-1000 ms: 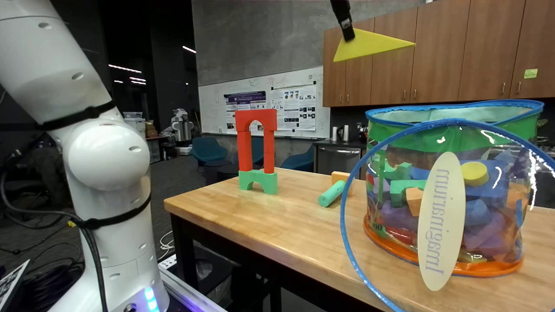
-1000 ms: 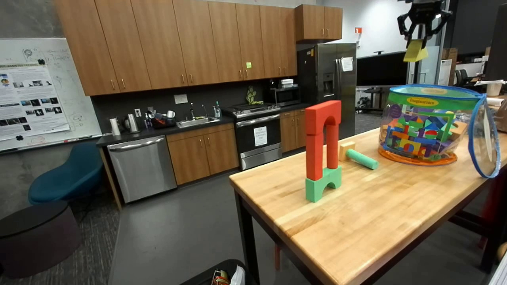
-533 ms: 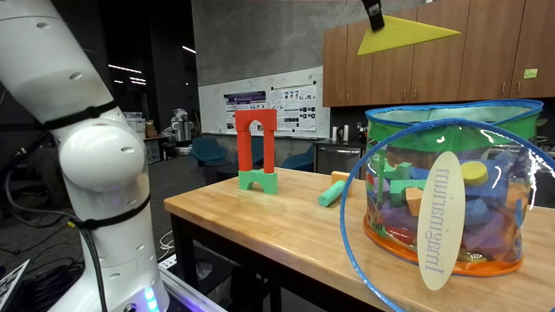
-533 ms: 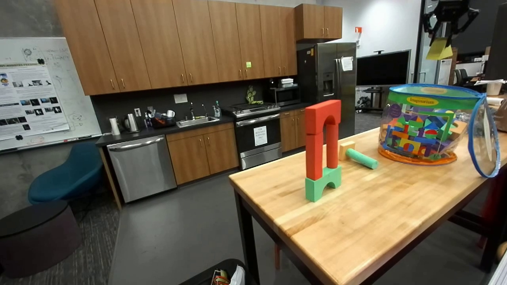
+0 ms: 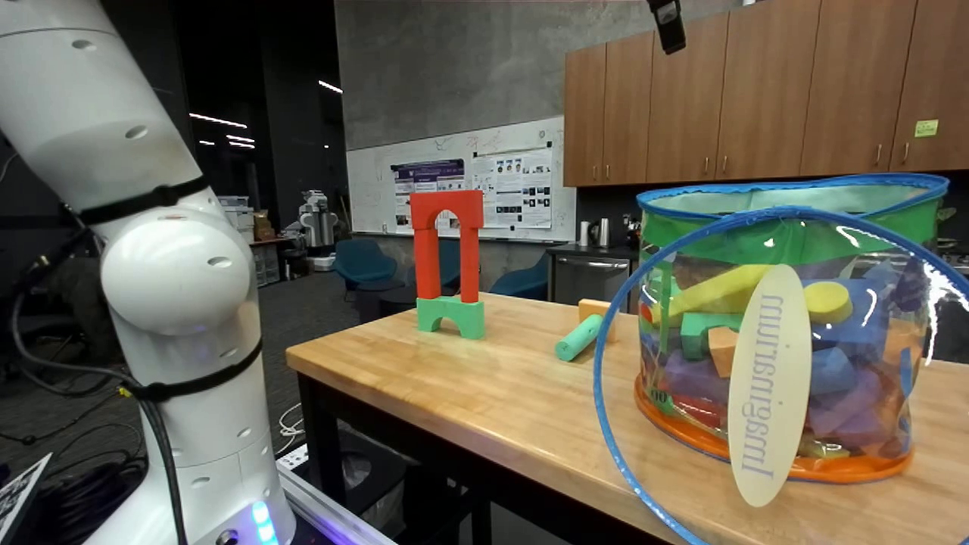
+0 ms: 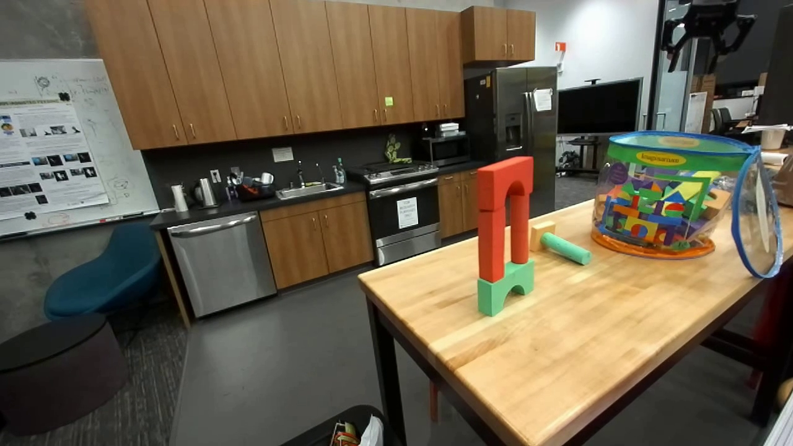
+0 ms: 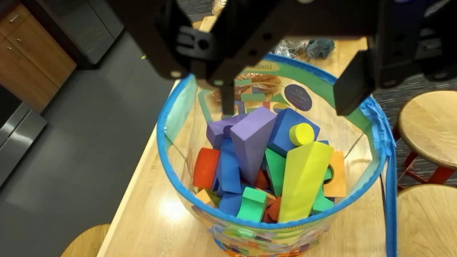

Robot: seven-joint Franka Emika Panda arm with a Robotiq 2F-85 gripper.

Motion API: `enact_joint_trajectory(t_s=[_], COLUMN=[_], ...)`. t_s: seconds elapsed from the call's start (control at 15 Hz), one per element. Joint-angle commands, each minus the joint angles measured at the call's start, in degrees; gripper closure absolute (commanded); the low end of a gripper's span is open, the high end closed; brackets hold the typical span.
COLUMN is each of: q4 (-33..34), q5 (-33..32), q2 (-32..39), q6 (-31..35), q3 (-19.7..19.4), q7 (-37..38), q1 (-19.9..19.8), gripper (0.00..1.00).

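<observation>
My gripper [image 7: 285, 111] stands open above the clear zip bag [image 6: 712, 160], its fingers [image 7: 351, 89] apart with nothing between them. In both exterior views it hangs high over the bag's open top. A yellow triangular block [image 7: 303, 182] lies tilted on the pile inside the bag, and through the clear wall it shows as a yellow wedge [image 5: 715, 294]. Around it in the wrist view are a purple block [image 7: 251, 137], a blue block [image 7: 285, 125], a yellow cylinder [image 7: 301, 134], a green triangle [image 7: 275, 171] and a red block [image 7: 206, 167]. Lower blocks are hidden beneath these.
Red blocks topped by a red arch [image 6: 505, 170] stand on a green arch [image 6: 495, 297] on the wooden table [image 6: 619, 322]. A green cylinder [image 6: 565, 248] lies against an orange block [image 5: 594, 309]. The bag's round lid [image 6: 757, 214] hangs open. Stools [image 7: 430, 125] stand beside the table.
My gripper has moved over the bag and opened. The yellow triangular block, held between the fingers half a second ago, now lies in the bag on the other blocks.
</observation>
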Motion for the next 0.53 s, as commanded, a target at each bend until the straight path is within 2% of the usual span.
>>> enact_joint_trajectory(t_s=[0.0, 0.47], q4=[0.35, -4.55], q5=[0.18, 0.88], q2=[-0.22, -5.16], q6=[0.09, -0.29], q3=[2.07, 11.06], q7=[-0.54, 4.58], q1=[-0.57, 2.46], gripper=[0.01, 0.00])
